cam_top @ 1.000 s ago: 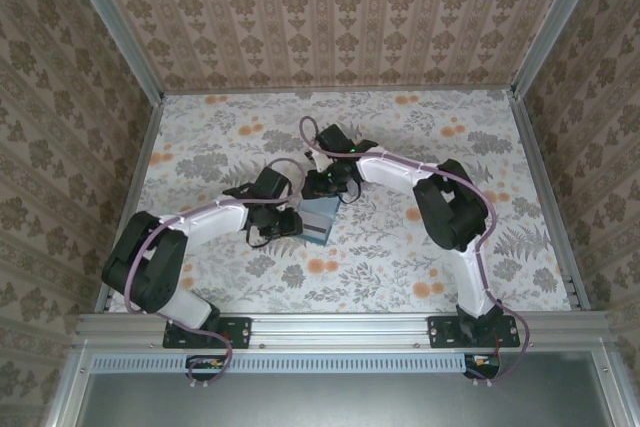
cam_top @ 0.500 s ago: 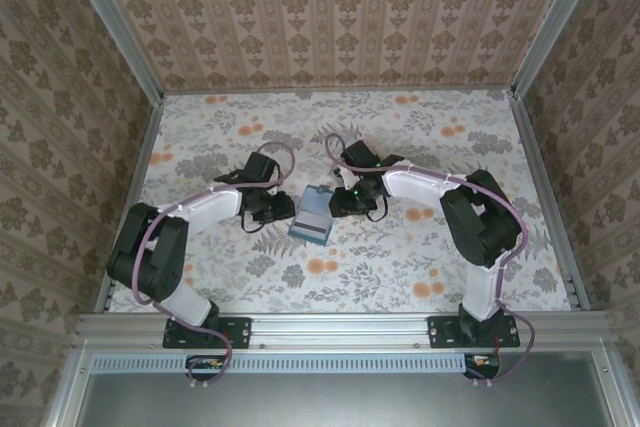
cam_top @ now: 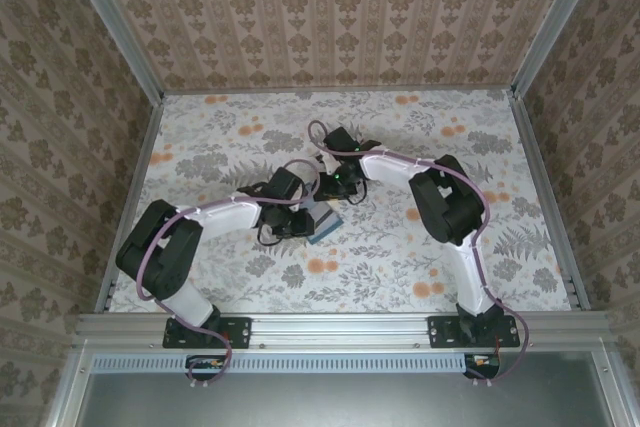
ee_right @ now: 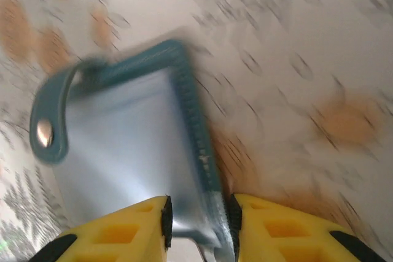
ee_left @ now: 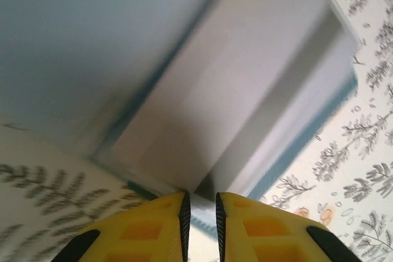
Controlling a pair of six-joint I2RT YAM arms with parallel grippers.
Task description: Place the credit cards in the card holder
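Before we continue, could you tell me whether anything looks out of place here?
Nothing looks spilled or damaged. The teal card holder is turned askew to the edges of the table, its snap tab unfastened, one edge between the open fingers of the right gripper.

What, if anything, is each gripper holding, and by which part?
Right gripper straddles one edge of the card holder without clamping it. Left gripper straddles a thin pale edge; blur hides whether it grips.
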